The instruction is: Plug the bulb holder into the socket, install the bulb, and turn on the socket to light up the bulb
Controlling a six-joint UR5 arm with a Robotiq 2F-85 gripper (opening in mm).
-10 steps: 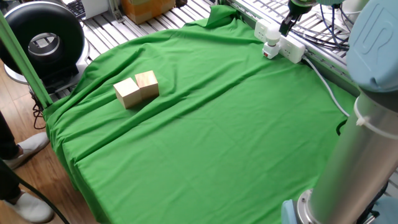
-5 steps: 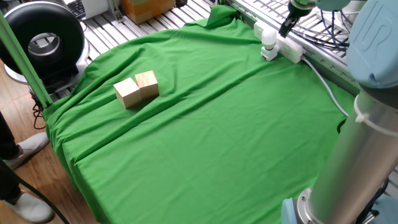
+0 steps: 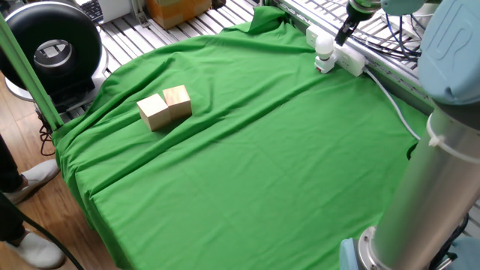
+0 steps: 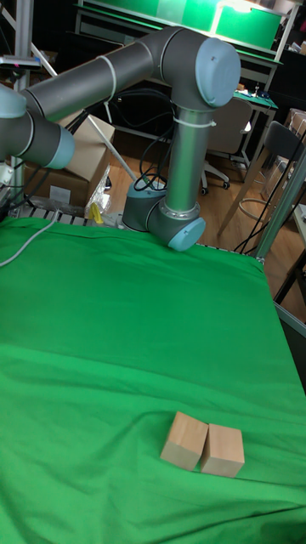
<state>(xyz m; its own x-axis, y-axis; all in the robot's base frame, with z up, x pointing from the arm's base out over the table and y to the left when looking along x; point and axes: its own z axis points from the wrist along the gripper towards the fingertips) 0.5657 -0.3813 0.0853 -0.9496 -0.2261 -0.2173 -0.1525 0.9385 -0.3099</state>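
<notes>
Bulb holder, small white cube adapter (image 3: 323,64): plugged into the long white rectangular socket strip (image 3: 339,51) at the far table edge, the small white frosted bulb (image 3: 324,47) upright on it. Near: green cloth-covered table (image 3: 247,172). Middle: two pale wooden blocks (image 3: 165,106), touching, well apart from the strip. Far: dark two-finger gripper (image 3: 346,28) over the strip, jaw state indiscernible; white cable (image 3: 391,99) trailing right.

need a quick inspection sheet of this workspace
surface: green cloth over the table, wrinkled
job's things: socket at far edge; bulb stands upright on it, unlit; holder visible under bulb
clutter: two wooden blocks touching, side by side
grippers: gripper above the socket, beside the bulb; open or shut unclear
cables: white cable runs from the socket over the cloth
surroundings: black round device, cardboard box, chair
</notes>
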